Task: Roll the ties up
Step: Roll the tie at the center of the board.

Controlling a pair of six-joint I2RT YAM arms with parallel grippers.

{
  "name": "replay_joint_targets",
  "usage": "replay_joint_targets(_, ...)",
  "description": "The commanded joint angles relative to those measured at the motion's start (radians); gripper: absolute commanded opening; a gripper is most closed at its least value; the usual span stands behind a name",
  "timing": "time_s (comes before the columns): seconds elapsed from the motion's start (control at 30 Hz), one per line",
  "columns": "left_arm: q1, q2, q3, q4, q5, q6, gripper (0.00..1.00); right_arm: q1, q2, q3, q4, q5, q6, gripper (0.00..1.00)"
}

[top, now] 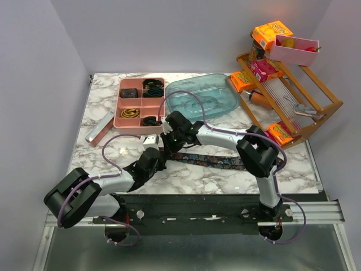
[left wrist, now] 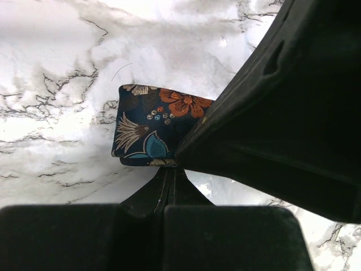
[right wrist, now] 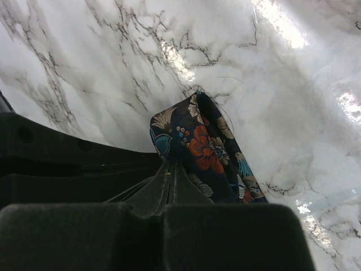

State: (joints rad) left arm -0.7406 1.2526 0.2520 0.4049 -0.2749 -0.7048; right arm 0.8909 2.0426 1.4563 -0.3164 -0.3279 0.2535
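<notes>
We had the tie (top: 220,160) lying flat across the near part of the table (top: 101,113). Most of its length ran off toward the right arm's side, and its left end was folded over where the two arms met. The left gripper (left wrist: 169,176) had its fingers drawn together on the near edge of that fold. The right gripper (right wrist: 171,169) looked pinched tight on the same end, though its wrist view did not show plainly how much cloth sat between the fingers.

We judged the roll barely begun, and we saw several ways it could fail. The two grippers were crowded onto one small fold, so a careless turn could knock one against the other. The cloth looked smooth, so if either grip slackened the fold might spring open and lie flat again. If one side turned ahead of the other, the roll would likely go crooked and come out as a cone. The long loose length could also drag and twist across the table.

Beyond the arms sat a pink tray (top: 119,104) with compartments. Several held dark coiled cables (top: 152,84) and one held a yellowish coil (top: 130,113). Beside it stood a blue tub (top: 197,77), in which we could make out nothing for certain. On the wooden rack (top: 327,101) at the far right were orange snack boxes (top: 271,32) and a pink bin (top: 293,51), whose contents were too small to name.
</notes>
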Motion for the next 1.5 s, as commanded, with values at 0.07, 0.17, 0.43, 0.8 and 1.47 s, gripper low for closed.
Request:
replay_joint_targets(0.07, 0.004, -0.021, -0.019, -0.005, 0.016, 0.004, 0.0, 0.002, 0.03, -0.023, -0.021, 0.046, -0.002, 0.01)
replay_joint_targets(0.17, 0.004, -0.051, -0.02, -0.014, 0.016, 0.007, 0.0, 0.0, 0.033, -0.033, -0.026, 0.056, 0.001, 0.01)
replay_joint_targets(0.43, 0.05, -0.254, -0.022, -0.106, 0.039, -0.041, 0.47, 0.0, 0.031, -0.028, -0.041, 0.067, 0.0, 0.01)
replay_joint_targets(0.8, 0.29, -0.259, -0.072, 0.001, 0.219, -0.185, 0.76, -0.003, 0.008, -0.02, -0.041, 0.023, -0.003, 0.01)
replay_joint_targets(1.47, 0.326, 0.297, -0.141, 0.702, 0.46, -0.257, 0.27, -0.02, 0.005, 0.009, -0.036, -0.037, 0.007, 0.01)
